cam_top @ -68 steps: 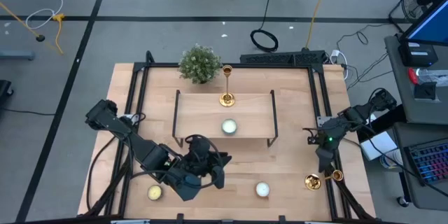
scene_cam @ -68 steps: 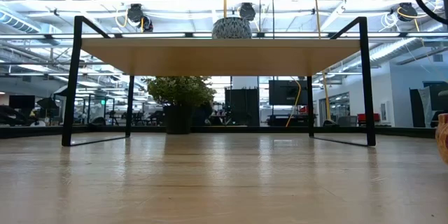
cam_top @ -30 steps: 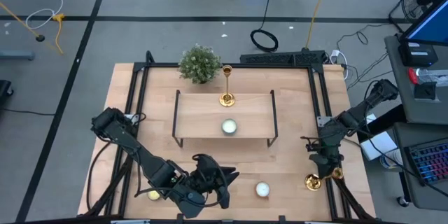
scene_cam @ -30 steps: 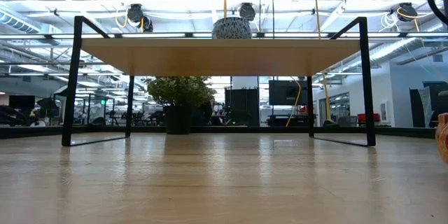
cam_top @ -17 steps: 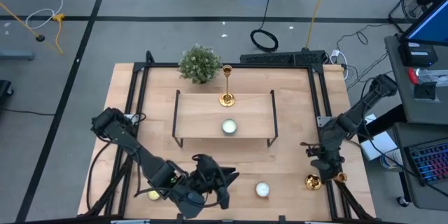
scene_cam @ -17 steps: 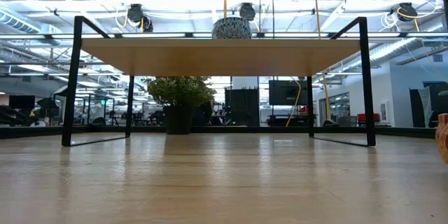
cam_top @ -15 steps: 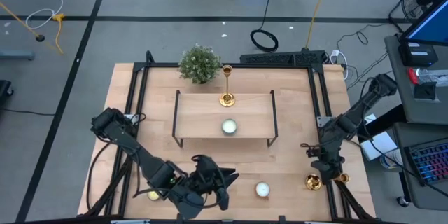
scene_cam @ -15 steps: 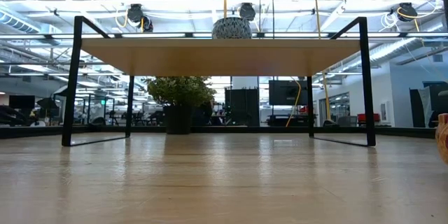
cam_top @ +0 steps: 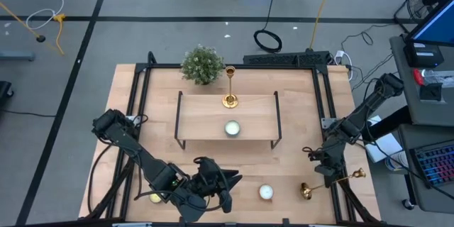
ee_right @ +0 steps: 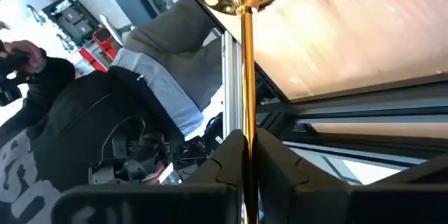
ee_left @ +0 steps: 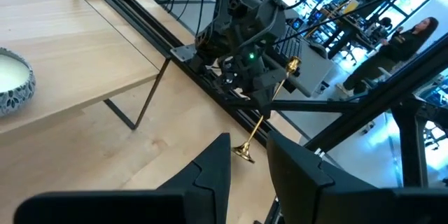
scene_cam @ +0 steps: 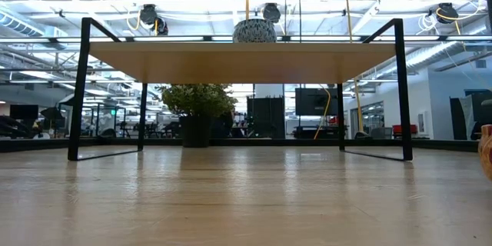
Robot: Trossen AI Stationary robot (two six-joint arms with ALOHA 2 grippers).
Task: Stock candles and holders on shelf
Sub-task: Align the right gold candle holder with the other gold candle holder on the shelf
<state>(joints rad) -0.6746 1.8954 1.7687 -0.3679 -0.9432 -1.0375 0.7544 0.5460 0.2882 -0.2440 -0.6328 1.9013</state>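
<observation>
A pale wooden bench [cam_top: 298, 113] stands on a grey floor crossed by cables, with bright workstations and a seated person behind. The shelf [cam_top: 227, 117] sits mid-bench, carrying one holder [cam_top: 230, 86] and a candle [cam_top: 231, 128]; a plant [cam_top: 202, 64] stands beside it. Near the right edge, the right pincer [cam_top: 331, 177] is clamped on a tilted holder's [cam_top: 328, 183] stem. The left pincer [cam_top: 225, 188], narrowly parted and empty, hovers at the front edge between two more candles [cam_top: 266, 192].
</observation>
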